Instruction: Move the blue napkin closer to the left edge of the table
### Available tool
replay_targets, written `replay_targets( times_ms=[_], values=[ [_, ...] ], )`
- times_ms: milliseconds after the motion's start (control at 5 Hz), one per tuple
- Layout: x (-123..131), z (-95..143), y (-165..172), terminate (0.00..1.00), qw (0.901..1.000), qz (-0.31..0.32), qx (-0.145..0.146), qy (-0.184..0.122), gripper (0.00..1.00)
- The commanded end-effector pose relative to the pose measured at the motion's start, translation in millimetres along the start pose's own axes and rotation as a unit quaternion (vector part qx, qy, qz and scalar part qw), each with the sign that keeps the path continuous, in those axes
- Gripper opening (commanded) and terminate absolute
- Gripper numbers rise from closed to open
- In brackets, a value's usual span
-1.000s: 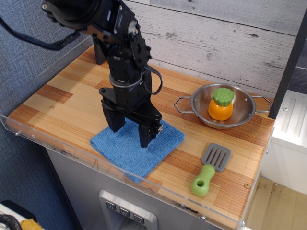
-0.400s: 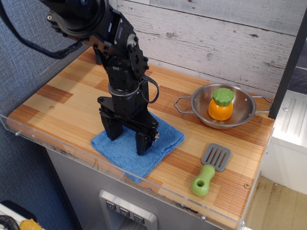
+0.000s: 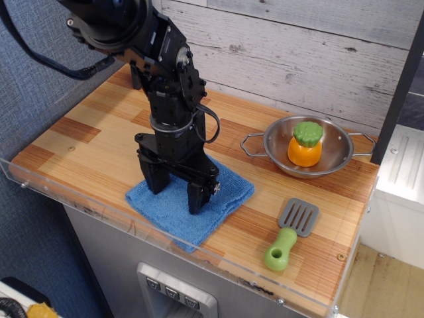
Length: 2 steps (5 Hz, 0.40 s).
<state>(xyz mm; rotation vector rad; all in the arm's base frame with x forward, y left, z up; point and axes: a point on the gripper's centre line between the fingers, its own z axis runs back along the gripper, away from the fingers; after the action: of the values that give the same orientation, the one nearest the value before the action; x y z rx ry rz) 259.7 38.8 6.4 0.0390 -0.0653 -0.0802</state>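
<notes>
Gripper: the black gripper (image 3: 176, 194) sits just left of the frame's centre, pointing down, its two fingers spread wide with nothing between them; both fingertips (image 3: 195, 205) appear to press on the cloth.
Napkin: the blue napkin (image 3: 218, 199) lies flat in the lower middle of the frame, turned like a diamond, one corner reaching the front rim; the gripper stands over its upper-left part.
Table: the wooden table (image 3: 86, 146) of light and reddish strips fills the middle of the frame, with a clear plastic wall along its left and front sides.
Arm: the black arm (image 3: 169, 86) comes down from the upper left of the frame to the gripper.
Bowl: a steel bowl (image 3: 334, 156) with two wire handles sits at the right of the frame, well apart from the napkin.
Toy: an orange toy with a green top (image 3: 305, 144) stands upright inside the bowl.
Spatula: a grey spatula with a green handle (image 3: 290, 234) lies at the lower right, between the bowl and the front rim.
</notes>
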Motion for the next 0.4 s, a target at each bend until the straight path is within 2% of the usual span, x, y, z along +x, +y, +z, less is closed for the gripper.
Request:
replay_targets(
  times_ms=[0,200],
  values=[
    [-14,10,41,0.0,0.9981,0.056,0.027,-0.002,1.0],
    [-19,15,61,0.0,0.9961,0.084,0.028,-0.005,1.0]
  ],
)
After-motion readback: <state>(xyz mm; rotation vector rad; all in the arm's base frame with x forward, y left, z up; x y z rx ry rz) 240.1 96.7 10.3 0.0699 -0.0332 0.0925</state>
